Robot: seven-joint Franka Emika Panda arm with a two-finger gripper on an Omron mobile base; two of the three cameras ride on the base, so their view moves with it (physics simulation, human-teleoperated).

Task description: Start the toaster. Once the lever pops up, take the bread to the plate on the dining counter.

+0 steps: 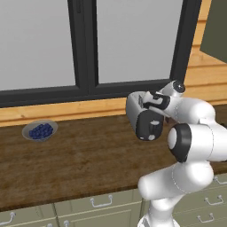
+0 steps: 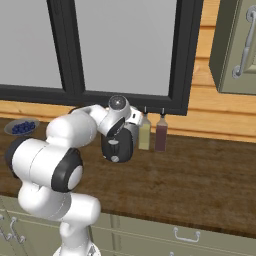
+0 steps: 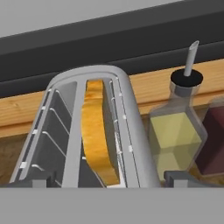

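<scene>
The silver-grey toaster point(image 1: 136, 111) stands on the wall-side wooden counter point(image 1: 84, 159), its black end panel and pale knob point(image 2: 117, 146) facing the robot. From the hand view I look down on the toaster point(image 3: 129, 109), where the tan bread point(image 3: 97, 131) stands upright in the right slot and the left slot is empty. My gripper point(image 3: 107, 180) hovers just above the toaster, open, with one fingertip point(image 3: 37, 179) on each side and nothing between them. I cannot make out the lever. The plate and the dining counter are out of view.
A bottle of yellow oil point(image 2: 144, 134) with a spout and a dark red bottle point(image 2: 161, 134) stand close to the toaster's right side. A grey bowl of blueberries point(image 1: 40, 131) sits far left. A window frame runs behind the counter, and a wall cabinet point(image 2: 240, 45) hangs at the upper right.
</scene>
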